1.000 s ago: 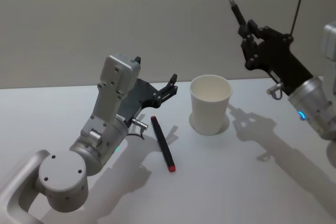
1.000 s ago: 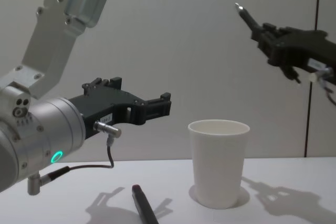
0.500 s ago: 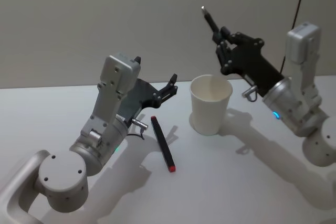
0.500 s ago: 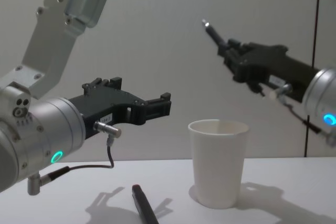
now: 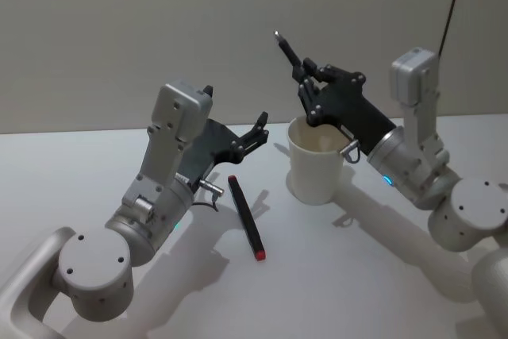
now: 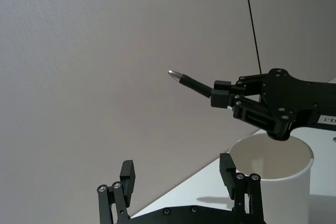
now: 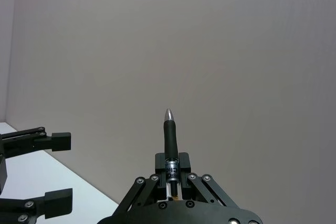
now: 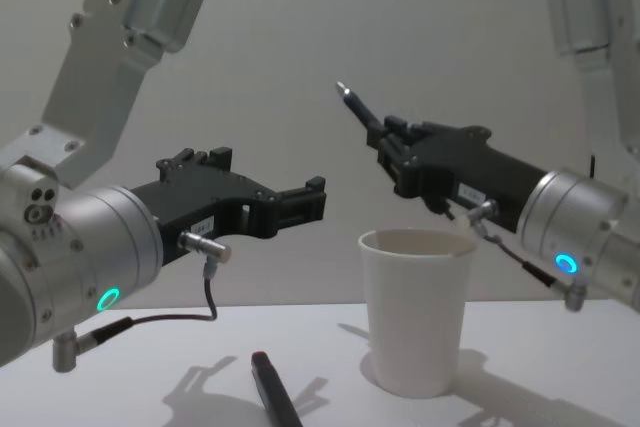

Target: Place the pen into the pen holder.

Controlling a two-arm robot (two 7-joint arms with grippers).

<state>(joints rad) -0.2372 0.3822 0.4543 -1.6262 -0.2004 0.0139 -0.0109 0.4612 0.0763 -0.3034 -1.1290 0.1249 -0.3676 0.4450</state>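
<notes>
Pen holder: a white tapered paper cup [image 5: 317, 171] [image 8: 415, 319] [image 6: 278, 184] with a rolled rim stands upright on the white table [image 5: 357, 275], mouth up.

Pen: a slim black pen with a silver tip [image 5: 289, 50] [image 8: 357, 106] [image 7: 169, 136] [image 6: 192, 83] is up in the air, higher than the cup's rim and not inside the cup. It is tilted, with the tip pointing up and away to the left of the cup. Its lower end is hidden inside the gripper that holds it.

Right gripper: the black right gripper [image 5: 310, 78] [image 8: 390, 137] [image 7: 172, 174] [image 6: 223, 98] hangs over the cup's mouth, just above the rim, its fingers clamped on the pen's lower barrel.

Left gripper: the black left gripper [image 5: 254, 133] [image 8: 303, 204] [image 6: 177, 174] [image 7: 55, 171] is in the air to the left of the cup, near it but not touching. Its fingers are spread with nothing between them and point toward the cup.

Second pen: a black stick-shaped pen with a red end [image 5: 246, 216] [image 8: 272, 387] lies flat on the table left of the cup, below the left gripper and apart from the cup, red end toward the robot.

Backdrop: a plain grey wall [image 5: 119, 29] rises behind the cup.
</notes>
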